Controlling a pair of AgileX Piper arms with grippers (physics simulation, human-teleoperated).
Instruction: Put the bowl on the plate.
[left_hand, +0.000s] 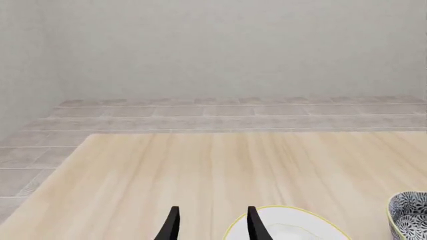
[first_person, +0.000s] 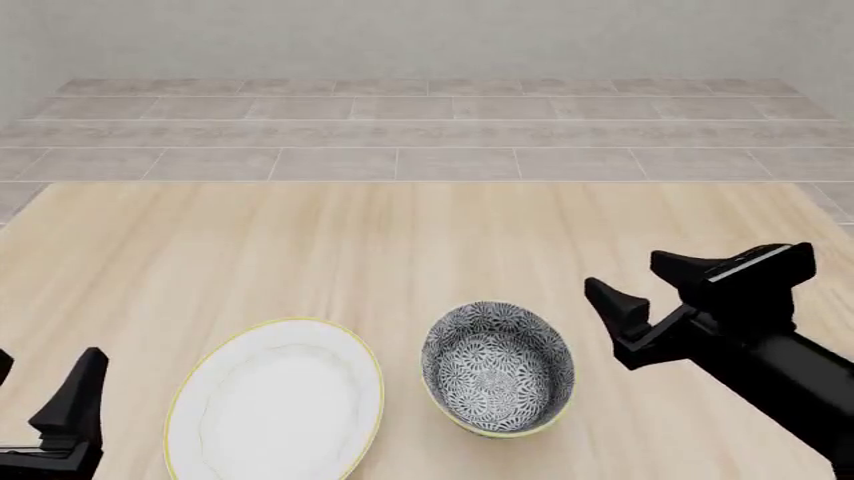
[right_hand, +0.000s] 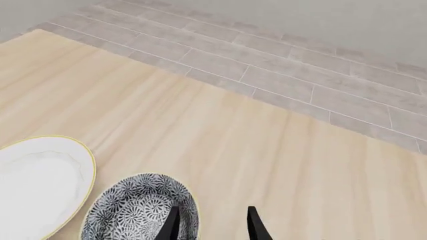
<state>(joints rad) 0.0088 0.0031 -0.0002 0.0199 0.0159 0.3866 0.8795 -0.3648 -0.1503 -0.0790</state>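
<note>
The bowl (first_person: 497, 368), black-and-white patterned with a yellowish rim, stands on the table just right of the plate (first_person: 274, 400), a flat white plate with a thin yellow rim; they sit close together but apart. My right gripper (first_person: 654, 283) hovers open to the right of the bowl, holding nothing. In the right wrist view the bowl (right_hand: 137, 210) lies beside the gripper (right_hand: 212, 222), with the plate (right_hand: 40, 185) to the left of it. My left gripper (first_person: 40, 385) is open at the near left corner, left of the plate. The left wrist view shows its gripper (left_hand: 213, 222), the plate (left_hand: 293, 225) and the bowl's edge (left_hand: 408, 215).
The light wooden table (first_person: 400, 240) runs back to a far edge, with a grey tiled floor (first_person: 427, 130) and a pale wall behind it. The table's left edge (left_hand: 60, 175) shows in the left wrist view.
</note>
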